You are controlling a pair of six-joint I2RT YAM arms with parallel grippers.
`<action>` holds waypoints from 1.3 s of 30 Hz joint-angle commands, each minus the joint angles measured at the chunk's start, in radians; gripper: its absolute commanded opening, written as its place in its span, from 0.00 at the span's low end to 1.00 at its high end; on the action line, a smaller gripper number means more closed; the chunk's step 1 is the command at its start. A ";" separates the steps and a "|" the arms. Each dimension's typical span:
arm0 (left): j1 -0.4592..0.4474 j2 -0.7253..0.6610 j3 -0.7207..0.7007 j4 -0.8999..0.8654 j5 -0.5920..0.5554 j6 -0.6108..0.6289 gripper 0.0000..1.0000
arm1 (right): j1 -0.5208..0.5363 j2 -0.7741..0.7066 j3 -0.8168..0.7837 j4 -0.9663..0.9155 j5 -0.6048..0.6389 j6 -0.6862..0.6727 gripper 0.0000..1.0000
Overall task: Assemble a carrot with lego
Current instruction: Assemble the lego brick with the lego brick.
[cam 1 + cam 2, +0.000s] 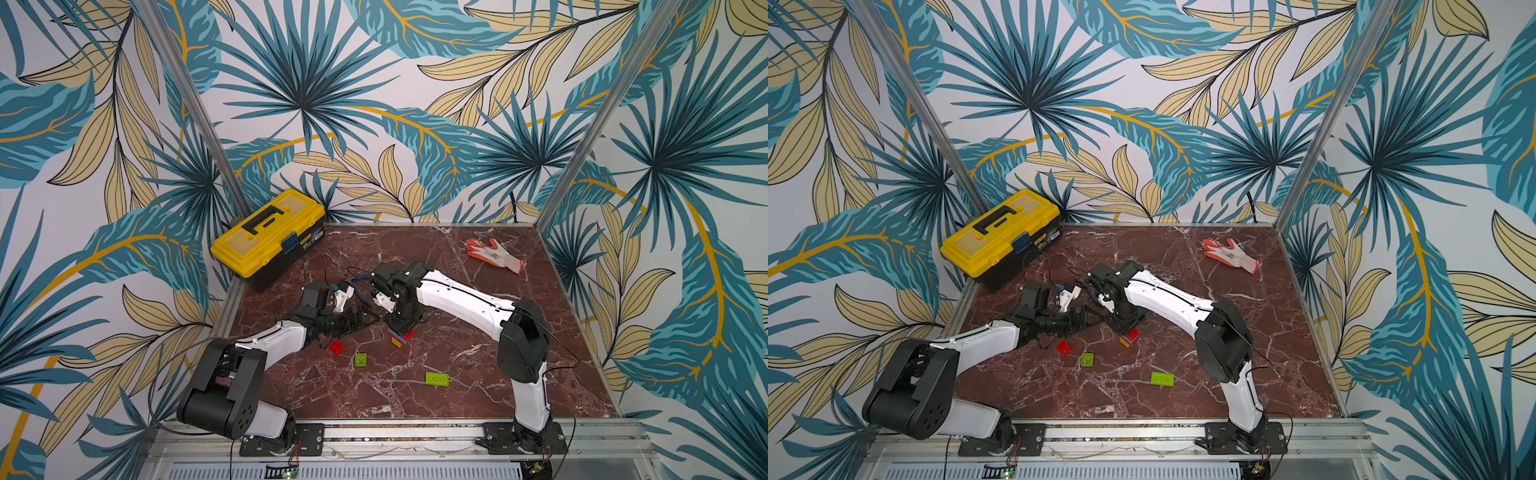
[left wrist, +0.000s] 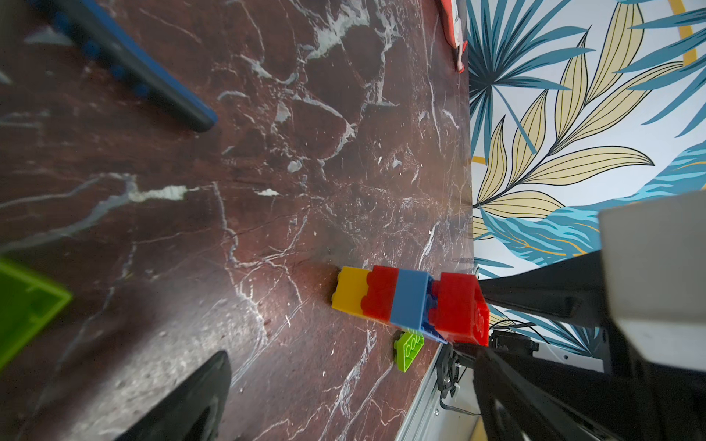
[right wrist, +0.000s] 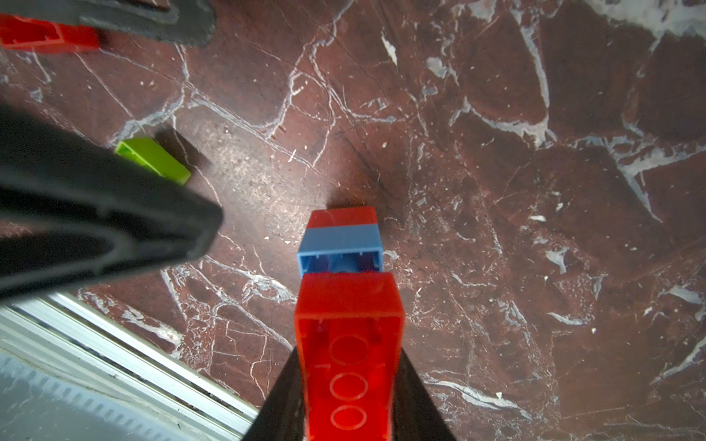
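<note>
Carrot (image 1: 401, 337) stands mid-table: yellow base, red, blue. Right gripper (image 3: 348, 382) is clenched on the top red brick (image 2: 458, 305), apparently seating it; it sits slightly askew. Next likely: press down squarely, then fetch the green bricks (image 1: 436, 379) nearby. Left gripper (image 1: 363, 319) gapes empty beside. Glossy studded plastic; veined maroon table (image 1: 498, 374).

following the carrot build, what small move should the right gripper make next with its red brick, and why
Probably press straight down. The right gripper is shut on the top red brick, which sits on the blue brick of the upright carrot, yet the left wrist view seems to show a gap between them, so it looks not fully seated.
</note>
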 commanded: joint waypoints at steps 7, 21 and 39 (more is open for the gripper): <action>-0.023 0.030 0.013 -0.004 -0.005 0.026 0.99 | 0.003 0.043 0.038 -0.052 -0.008 0.017 0.28; -0.023 0.037 0.014 -0.005 -0.010 0.028 0.99 | 0.003 0.097 0.024 -0.071 -0.044 0.063 0.28; -0.023 0.042 0.015 -0.005 -0.008 0.028 0.99 | 0.006 0.174 -0.057 0.039 -0.061 0.120 0.27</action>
